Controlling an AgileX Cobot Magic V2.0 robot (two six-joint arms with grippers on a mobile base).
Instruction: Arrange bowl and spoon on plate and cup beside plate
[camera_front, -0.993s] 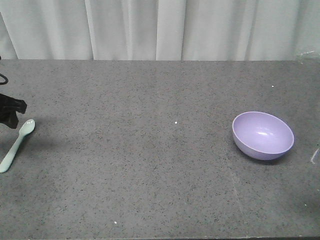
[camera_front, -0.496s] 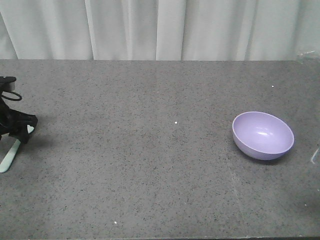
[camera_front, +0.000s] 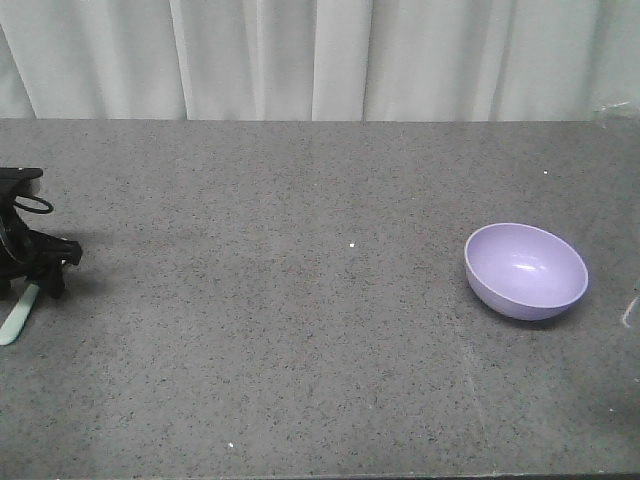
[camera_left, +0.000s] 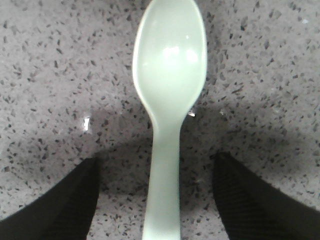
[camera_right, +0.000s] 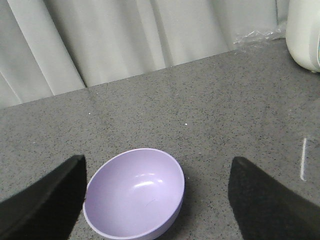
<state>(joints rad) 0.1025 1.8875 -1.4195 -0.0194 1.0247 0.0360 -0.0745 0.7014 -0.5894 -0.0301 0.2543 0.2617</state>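
Note:
The mint-green spoon (camera_left: 170, 75) lies flat on the grey speckled table at the far left, scoop pointing away from the wrist camera. In the front view only its handle end (camera_front: 18, 318) shows under my left gripper (camera_front: 38, 278). That gripper (camera_left: 156, 200) is open and low over the spoon, with one dark finger (camera_left: 60, 205) on each side of the handle and a gap between each and the handle. The lavender bowl (camera_front: 526, 270) stands upright and empty at the right. My right gripper (camera_right: 156, 172) is open off to the side of the bowl (camera_right: 134, 192). The plate and the cup are out of view.
A white curtain hangs behind the table's far edge. A white rounded object (camera_right: 305, 35) and crinkled clear film sit at the far right corner. A short white strip (camera_right: 303, 159) lies on the table right of the bowl.
My left gripper has come down over the spoon, now covering its scoop in the front view. The bowl has not moved.

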